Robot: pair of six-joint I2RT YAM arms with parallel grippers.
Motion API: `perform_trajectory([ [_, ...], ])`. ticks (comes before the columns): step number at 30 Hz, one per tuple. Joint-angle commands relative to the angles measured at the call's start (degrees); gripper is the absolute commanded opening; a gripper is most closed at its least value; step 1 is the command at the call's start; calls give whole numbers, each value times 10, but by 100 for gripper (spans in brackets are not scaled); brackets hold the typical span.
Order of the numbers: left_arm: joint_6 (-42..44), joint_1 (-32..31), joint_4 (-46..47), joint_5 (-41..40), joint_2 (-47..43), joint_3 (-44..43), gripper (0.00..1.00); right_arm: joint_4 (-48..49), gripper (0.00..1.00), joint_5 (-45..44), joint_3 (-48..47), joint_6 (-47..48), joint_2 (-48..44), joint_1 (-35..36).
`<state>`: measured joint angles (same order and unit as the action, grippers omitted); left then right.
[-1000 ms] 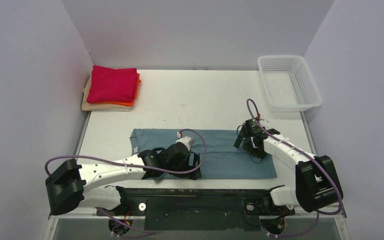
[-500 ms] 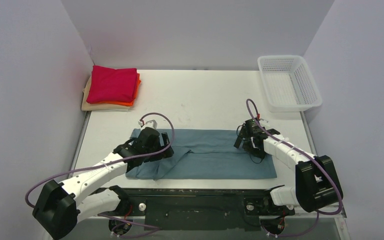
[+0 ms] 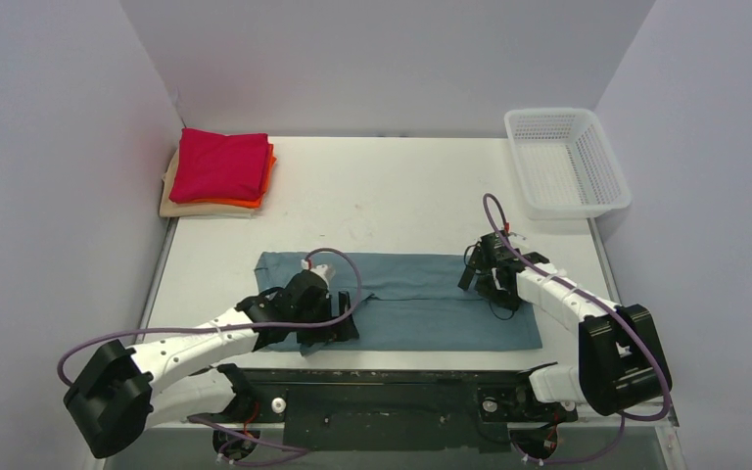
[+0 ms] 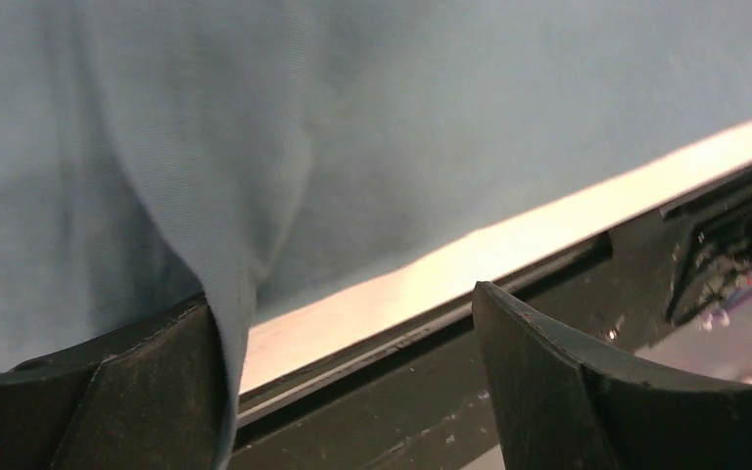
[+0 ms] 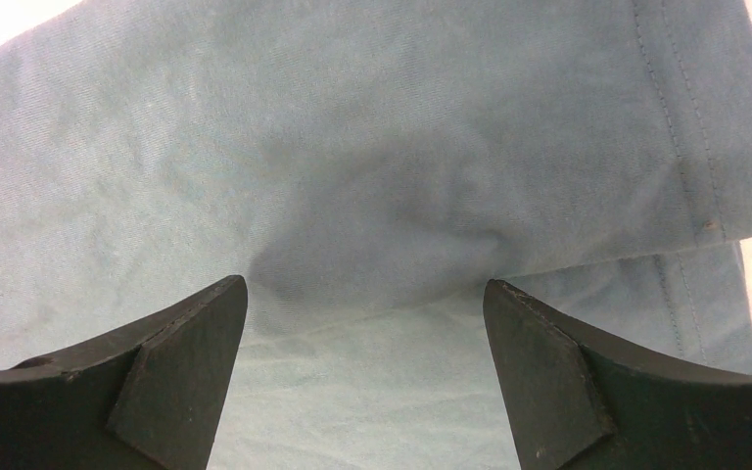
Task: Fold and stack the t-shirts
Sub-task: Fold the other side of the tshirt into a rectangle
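Observation:
A dusty teal t-shirt (image 3: 421,308) lies as a long band near the table's front edge. My left gripper (image 3: 337,329) stands open over its near-left hem. In the left wrist view the teal t-shirt (image 4: 401,127) fills the top, and a fold of it drapes against the left of the fingers (image 4: 88,392) without being pinched; the left gripper (image 4: 348,333) is wide open. My right gripper (image 3: 485,281) rests open on the shirt's right part, its jaws apart over the teal t-shirt (image 5: 372,196); the right gripper (image 5: 364,294) holds nothing. Folded red (image 3: 220,164), orange (image 3: 267,179) and beige (image 3: 170,199) t-shirts are stacked at back left.
A white mesh basket (image 3: 568,162) stands at the back right corner. Grey walls close in the left, back and right sides. The table's front edge (image 4: 509,245) and the black base rail (image 3: 382,392) run just below the shirt.
My left arm swung left across the shirt, then came back toward the near hem. The shirt's left part shifted and shows a diagonal crease. The right arm stayed still.

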<state>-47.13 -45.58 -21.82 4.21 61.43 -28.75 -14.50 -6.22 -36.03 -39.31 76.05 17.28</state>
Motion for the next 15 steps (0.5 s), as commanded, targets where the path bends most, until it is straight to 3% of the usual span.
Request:
perform_trajectory([
  [1,-12,-40,74,53,12,-18,93,-11,85,1,8,-1,-16,-3],
  [8,17,-131,42,30,65,-62,93,-12,85,-1,19,0,-28,-3],
  [15,40,-144,-66,-71,97,-124,93,-14,85,-4,19,1,-30,-3],
])
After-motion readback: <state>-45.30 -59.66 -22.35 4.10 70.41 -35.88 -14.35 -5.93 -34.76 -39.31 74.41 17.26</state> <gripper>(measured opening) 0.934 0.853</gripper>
